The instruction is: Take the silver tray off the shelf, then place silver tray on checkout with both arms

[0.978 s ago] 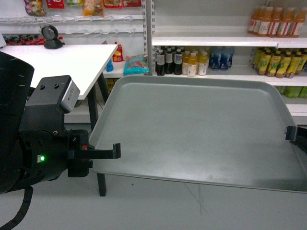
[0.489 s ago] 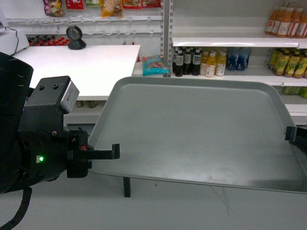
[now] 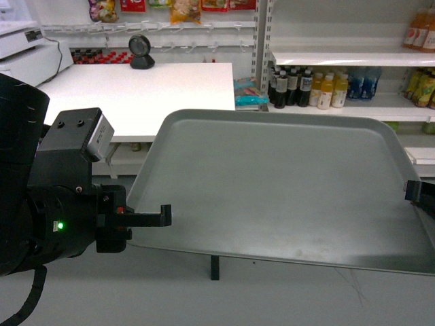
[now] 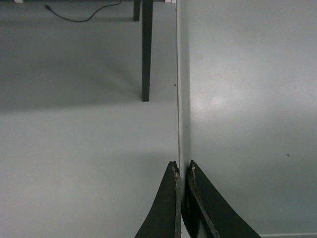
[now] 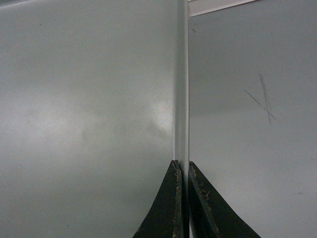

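One silver tray (image 3: 279, 190), held in the air between two hands, well clear of the shelf (image 3: 353, 60) at upper right and in front of the white checkout tabletop (image 3: 136, 95). Left hand (image 3: 162, 216) clenched on the tray's left rim; right hand (image 3: 412, 190) at the right rim, mostly cut off by the head view's edge. On the tabletop: one black round-headed scanner (image 3: 141, 51), one white register box (image 3: 27, 54). On the shelf: a row of dark and yellow bottles (image 3: 309, 88).

Shown only by the left wrist view: two fingers (image 4: 171, 208) pinching the rim edge-on, a black table leg (image 4: 145, 54) on grey floor (image 4: 84, 148), a cable (image 4: 79, 15). Shown only by the right wrist view: the right hand's (image 5: 182, 168) grip, both fingers (image 5: 168, 208) closed tight on the tray rim.
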